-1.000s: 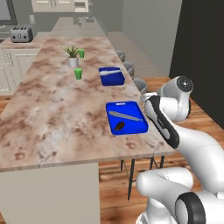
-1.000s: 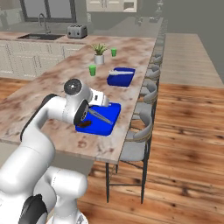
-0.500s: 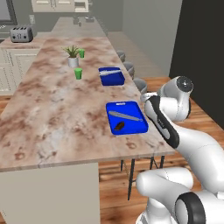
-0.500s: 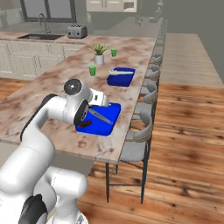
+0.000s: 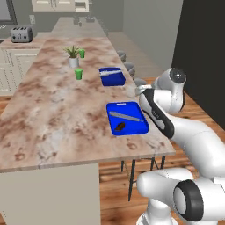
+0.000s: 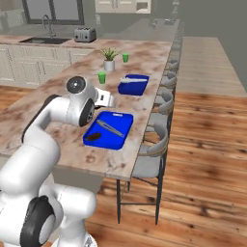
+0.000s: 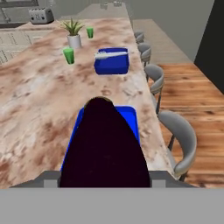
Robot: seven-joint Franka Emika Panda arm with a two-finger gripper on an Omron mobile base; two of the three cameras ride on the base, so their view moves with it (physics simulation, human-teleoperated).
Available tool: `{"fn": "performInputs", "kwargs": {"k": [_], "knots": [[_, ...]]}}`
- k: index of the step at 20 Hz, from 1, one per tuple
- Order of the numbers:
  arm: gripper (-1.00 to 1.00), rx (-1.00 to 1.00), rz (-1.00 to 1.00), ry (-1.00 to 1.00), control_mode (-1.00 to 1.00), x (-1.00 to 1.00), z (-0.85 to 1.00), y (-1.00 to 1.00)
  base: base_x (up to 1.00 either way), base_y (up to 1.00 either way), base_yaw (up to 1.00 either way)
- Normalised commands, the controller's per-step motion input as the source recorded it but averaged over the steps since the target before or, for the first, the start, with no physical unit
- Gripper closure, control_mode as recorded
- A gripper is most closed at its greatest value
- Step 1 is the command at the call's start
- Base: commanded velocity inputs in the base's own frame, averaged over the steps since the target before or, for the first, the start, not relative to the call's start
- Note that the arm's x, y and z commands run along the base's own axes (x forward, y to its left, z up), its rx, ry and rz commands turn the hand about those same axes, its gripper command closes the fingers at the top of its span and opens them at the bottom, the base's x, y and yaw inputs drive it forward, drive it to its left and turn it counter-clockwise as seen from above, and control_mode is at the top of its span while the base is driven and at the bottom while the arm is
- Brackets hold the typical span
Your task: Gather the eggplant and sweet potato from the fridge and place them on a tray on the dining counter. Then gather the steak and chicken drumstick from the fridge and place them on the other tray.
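The jaws grip a dark purple, teardrop-shaped eggplant [image 7: 105, 148] above the near flat blue tray [image 7: 132, 120] on the brown-and-cream marbled stone bench [image 7: 39, 100], with the arm still carrying it onward. The small reddish-brown oval sweet potato [image 5: 120, 127] lies at that tray's 7 o'clock, so the eggplant belongs there too

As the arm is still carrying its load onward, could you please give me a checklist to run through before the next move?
1. Dark purple eggplant held right in front of the hand camera: ok.
2. Near blue rectangular tray directly ahead of the eggplant: ok.
3. Small reddish-brown sweet potato already on that tray: ok.
4. Free room on the tray beside the long silver utensil: ok.
5. Eggplant's height above the tray: cannot tell.
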Motion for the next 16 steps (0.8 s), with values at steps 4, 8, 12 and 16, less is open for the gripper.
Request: {"fn": "performInputs", "kwargs": {"k": [4, 8, 12, 16], "knots": [[1.00, 0.00, 0.00, 0.12, -1.00, 0.44, 0.01, 0.02, 0.00, 0.00, 0.00], [1.00, 0.00, 0.00, 0.08, -1.00, 0.12, 0.01, -0.03, 0.00, 0.00, 0.00], [1.00, 0.03, 0.00, 0.06, -1.00, 0.00, 0.00, -0.12, 0.00, 0.00, 0.00], [1.00, 0.00, -0.01, 0.06, -1.00, 0.00, -0.16, 0.00, 0.00, 0.00, 0.00]]}}
